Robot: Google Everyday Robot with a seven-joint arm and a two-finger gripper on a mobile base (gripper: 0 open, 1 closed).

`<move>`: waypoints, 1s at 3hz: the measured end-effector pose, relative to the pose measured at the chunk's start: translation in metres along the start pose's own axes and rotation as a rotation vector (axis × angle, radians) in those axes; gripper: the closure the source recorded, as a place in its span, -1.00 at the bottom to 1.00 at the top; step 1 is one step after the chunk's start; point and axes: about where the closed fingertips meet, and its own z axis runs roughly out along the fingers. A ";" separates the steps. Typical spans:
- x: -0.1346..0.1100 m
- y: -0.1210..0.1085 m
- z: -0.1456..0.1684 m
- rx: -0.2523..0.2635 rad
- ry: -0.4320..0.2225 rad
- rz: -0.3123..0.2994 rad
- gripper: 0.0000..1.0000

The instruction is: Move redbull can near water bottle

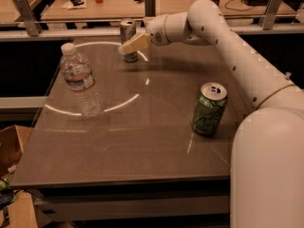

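The redbull can (127,32), slim and silver-grey, stands upright at the far edge of the table. My gripper (126,48) reaches in from the right at the can's lower half, and its cream tip overlaps the front of the can. The water bottle (80,81), clear with a white cap and a pale label band, stands upright at the left of the table, well apart from the can and nearer to me.
A wider green can (209,109) stands upright on the right of the brown table (142,151). My white arm (237,46) spans the right side. A metal rail (85,32) runs behind the far edge. A cardboard box (9,151) sits on the floor at left.
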 end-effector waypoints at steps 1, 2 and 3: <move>-0.001 0.006 0.010 -0.016 -0.003 0.021 -0.68; -0.004 0.008 0.015 -0.028 -0.007 0.026 -0.22; -0.004 0.009 0.016 -0.028 0.000 0.027 0.23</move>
